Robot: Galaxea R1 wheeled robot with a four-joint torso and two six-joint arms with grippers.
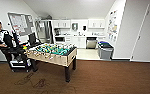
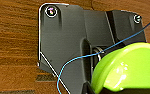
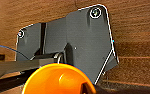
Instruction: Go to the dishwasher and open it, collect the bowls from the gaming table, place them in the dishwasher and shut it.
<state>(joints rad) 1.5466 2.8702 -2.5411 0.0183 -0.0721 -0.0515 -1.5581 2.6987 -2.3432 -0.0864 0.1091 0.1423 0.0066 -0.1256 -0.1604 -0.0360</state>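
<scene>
- The dishwasher (image 1: pixel 91 43) stands far off under the kitchen counter, behind the gaming table (image 1: pixel 52 53).
- A green bowl (image 2: pixel 127 70) and an orange bowl (image 3: pixel 58 80), both cut off, sit by the wrists; each claw's grip cannot be told.

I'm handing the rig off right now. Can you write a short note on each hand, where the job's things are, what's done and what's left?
Left hand: a glossy lime-green plastic bowl shows large at the left wrist camera; the grip itself can't be seen.
Right hand: a glossy orange plastic bowl shows likewise; grip unclear.
The wooden table-football table with the green field stands ahead on brown carpet. A person stands to its left.
The stainless-steel under-counter dishwasher is in the kitchenette beyond; whether its door is open can't be told from here.
Done: two bowls apparently collected.
Left: reach the dishwasher, load the bowls, close it.
</scene>
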